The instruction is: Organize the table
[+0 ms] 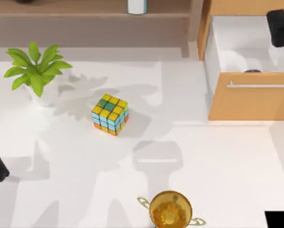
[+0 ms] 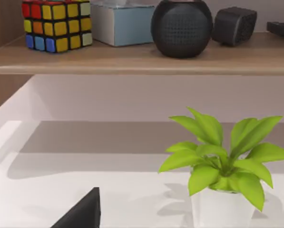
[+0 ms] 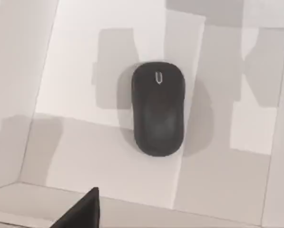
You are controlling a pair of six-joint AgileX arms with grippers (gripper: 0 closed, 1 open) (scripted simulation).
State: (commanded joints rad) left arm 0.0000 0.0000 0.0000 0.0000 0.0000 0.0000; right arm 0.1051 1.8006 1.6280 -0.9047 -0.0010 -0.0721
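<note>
One black mouse (image 3: 158,108) inside the open drawer (image 1: 249,92), apparently flat.

A black computer mouse (image 3: 158,108) lies flat on the white floor of the drawer (image 3: 84,156), roughly at its middle and apart from every wall. Its scroll wheel (image 3: 159,78) sits at 1 end. Grey shadows fall on the floor around the mouse. A dark gripper finger (image 3: 82,213) shows near the drawer's wall.
</note>
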